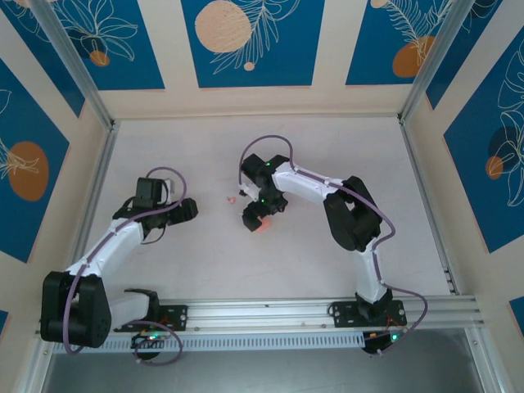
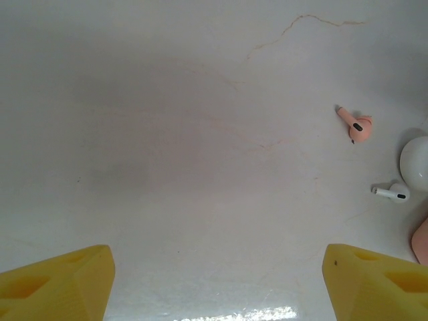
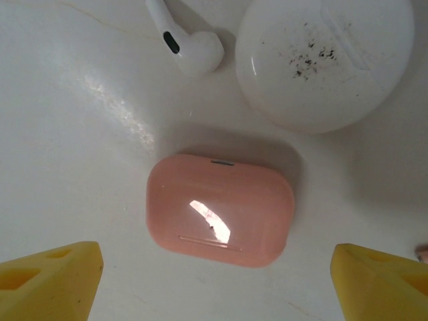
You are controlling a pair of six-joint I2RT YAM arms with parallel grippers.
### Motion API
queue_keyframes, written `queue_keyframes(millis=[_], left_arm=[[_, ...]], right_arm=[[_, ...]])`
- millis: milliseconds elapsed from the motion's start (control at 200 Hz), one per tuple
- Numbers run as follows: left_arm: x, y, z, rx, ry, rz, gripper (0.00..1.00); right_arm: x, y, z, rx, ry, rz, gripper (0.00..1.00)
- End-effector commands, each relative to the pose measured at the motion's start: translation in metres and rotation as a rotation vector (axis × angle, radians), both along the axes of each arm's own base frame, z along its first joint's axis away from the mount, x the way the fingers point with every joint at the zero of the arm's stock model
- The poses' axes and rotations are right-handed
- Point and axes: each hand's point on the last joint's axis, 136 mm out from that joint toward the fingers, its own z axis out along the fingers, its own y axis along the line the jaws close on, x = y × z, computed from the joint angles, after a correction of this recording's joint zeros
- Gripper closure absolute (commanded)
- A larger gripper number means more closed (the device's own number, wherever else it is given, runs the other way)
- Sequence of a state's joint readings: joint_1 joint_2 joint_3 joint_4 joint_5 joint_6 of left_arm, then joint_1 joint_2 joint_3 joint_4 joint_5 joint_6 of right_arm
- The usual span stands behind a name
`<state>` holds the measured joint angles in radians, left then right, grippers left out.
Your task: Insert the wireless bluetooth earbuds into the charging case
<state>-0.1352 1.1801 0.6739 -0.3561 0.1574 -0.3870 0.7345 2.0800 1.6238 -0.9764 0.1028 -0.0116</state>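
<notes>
The salmon-pink charging case [image 3: 219,210] lies closed on the white table, lid seam toward the camera. My right gripper [image 3: 217,281] hovers over it, open, its yellow fingertips [image 3: 50,277] wide on either side and apart from the case. One white earbud [image 3: 187,41] lies just beyond the case. From the left wrist, a pink earbud [image 2: 358,125] and the white earbud [image 2: 393,193] lie on the table at the right. My left gripper [image 2: 217,281] is open over bare table, well left of them. From above, the right gripper [image 1: 255,219] sits at the case [image 1: 262,227] and the left gripper [image 1: 190,210] points toward it.
A round white case [image 3: 326,60] with dark specks rests beside the pink one, also at the right edge of the left wrist view [image 2: 416,164]. Tall walls [image 1: 106,164] border the table [image 1: 327,270] on three sides, with a rail along the near edge.
</notes>
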Motion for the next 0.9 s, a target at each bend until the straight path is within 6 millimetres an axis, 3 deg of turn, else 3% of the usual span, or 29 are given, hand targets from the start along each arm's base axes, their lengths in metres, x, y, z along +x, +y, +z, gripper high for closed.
queue_keyframes(millis=[0, 720, 895], left_arm=[[-0.003, -0.005, -0.003, -0.018, 0.006, -0.015, 0.19], [-0.001, -0.007, -0.006, -0.023, 0.011, -0.022, 0.19], [-0.001, -0.007, -0.006, -0.019, 0.010, -0.024, 0.20]], right_arm=[[0.002, 0.008, -0.003, 0.000, -0.002, 0.005, 0.11], [0.007, 0.006, -0.039, -0.065, 0.004, -0.012, 0.18], [0.007, 0.007, -0.040, -0.062, 0.001, -0.017, 0.28]])
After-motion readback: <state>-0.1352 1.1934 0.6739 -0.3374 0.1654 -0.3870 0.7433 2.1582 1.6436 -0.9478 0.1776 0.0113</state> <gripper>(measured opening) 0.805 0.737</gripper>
